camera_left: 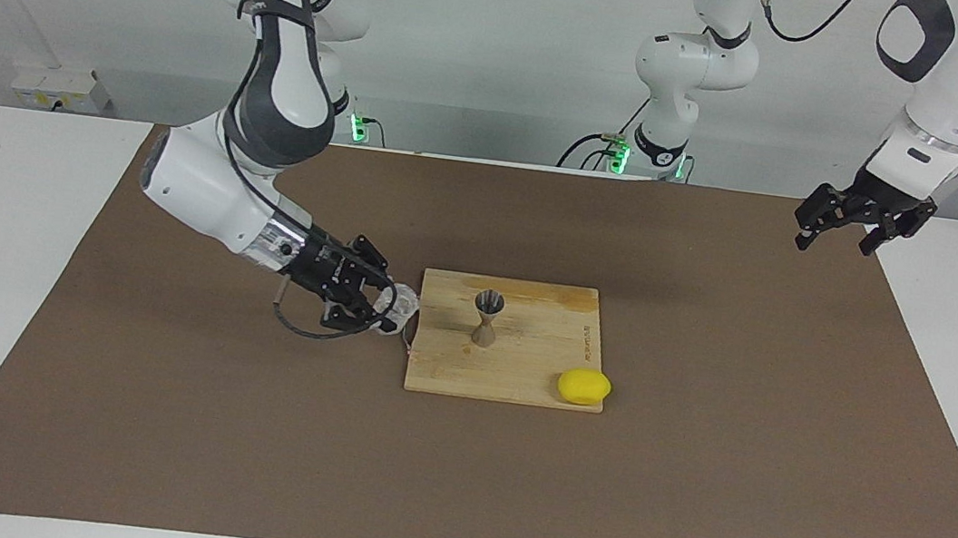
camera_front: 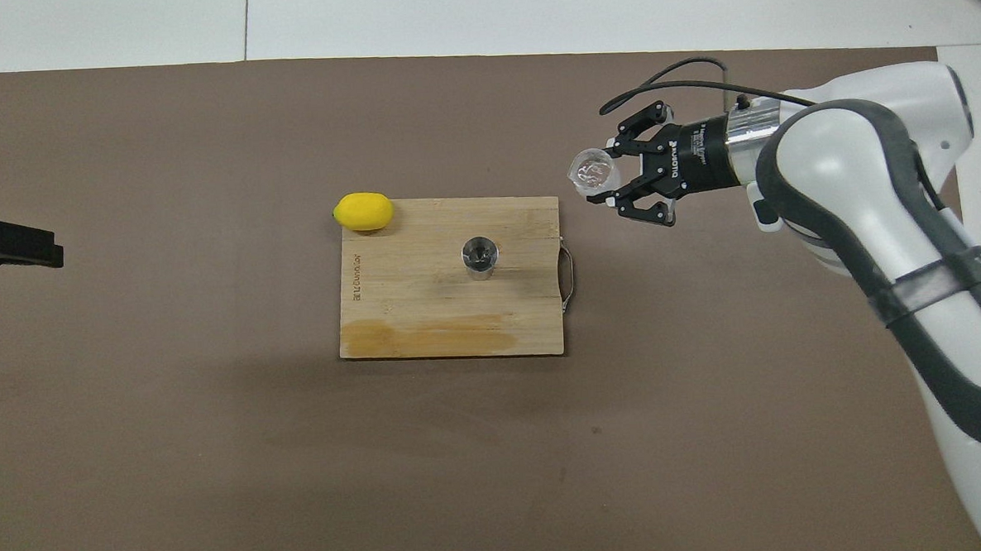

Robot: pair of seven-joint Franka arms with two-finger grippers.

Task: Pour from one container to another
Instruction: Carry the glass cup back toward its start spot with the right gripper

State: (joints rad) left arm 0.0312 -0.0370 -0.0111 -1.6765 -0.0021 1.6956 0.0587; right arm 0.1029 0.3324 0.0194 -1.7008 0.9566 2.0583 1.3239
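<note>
1. Your right gripper (camera_left: 380, 304) is clamped on the clear glass cup (camera_left: 403, 303), fingers closed against its sides. The cup is held tilted in the air, mouth pointing toward the cutting board (camera_left: 521, 375).
2. Cup and gripper are well above the brown mat (camera_left: 151, 412), just beside the board's edge at the right arm's end of the table (in the overhead view you look nearly straight into the cup (camera_front: 592, 172)). The cup does not touch the mat.
3. The metal jigger (camera_left: 487, 317) stands upright near the middle of the board, apart from the cup. From overhead its open top (camera_front: 480, 253) shows as a dark circle.
4. A yellow lemon (camera_left: 583, 386) rests at the board's corner, farther from the robots than the jigger and toward the left arm's end.
5. A thin metal handle loop (camera_front: 570, 274) hangs off the board's edge at the right arm's end.
6. Your left gripper (camera_left: 845, 224) waits in the air over the mat's edge at the left arm's end, fingers spread, holding nothing. Only its dark tip (camera_front: 9, 244) shows overhead.
</note>
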